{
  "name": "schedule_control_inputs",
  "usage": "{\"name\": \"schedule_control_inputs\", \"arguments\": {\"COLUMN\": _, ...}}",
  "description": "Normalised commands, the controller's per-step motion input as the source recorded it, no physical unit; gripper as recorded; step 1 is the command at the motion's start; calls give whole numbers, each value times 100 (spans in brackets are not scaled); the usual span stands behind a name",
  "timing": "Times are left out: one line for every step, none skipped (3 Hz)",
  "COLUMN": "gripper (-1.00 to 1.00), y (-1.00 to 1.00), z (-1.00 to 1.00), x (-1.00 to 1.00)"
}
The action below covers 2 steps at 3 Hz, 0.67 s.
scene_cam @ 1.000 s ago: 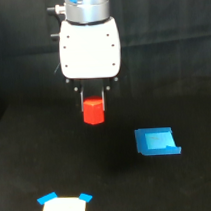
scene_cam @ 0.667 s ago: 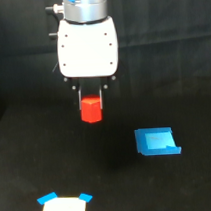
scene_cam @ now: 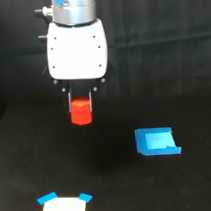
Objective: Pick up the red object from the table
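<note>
The red object [scene_cam: 81, 112], a small red-orange faceted block, hangs between the dark fingers of my gripper [scene_cam: 80, 106] under the white gripper body. The gripper is shut on it and holds it well above the black table [scene_cam: 113, 188], in the upper left-middle of the exterior view. The upper part of the block sits between the fingers.
A flat bright blue rectangular piece [scene_cam: 156, 141] lies on the table to the exterior view's right, below the gripper's height. A white piece with blue corners [scene_cam: 63, 206] sits at the bottom edge, left of centre. A dark curtain forms the background.
The gripper has moved left in the exterior view with the red object held in it, and the block is still about as high above the table. The blue piece and white piece have not moved.
</note>
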Motion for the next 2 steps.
{"name": "schedule_control_inputs", "arguments": {"gripper": -100, "y": -36, "z": 38, "x": 45}}
{"name": "schedule_control_inputs", "arguments": {"gripper": -100, "y": -18, "z": 80, "x": 11}}
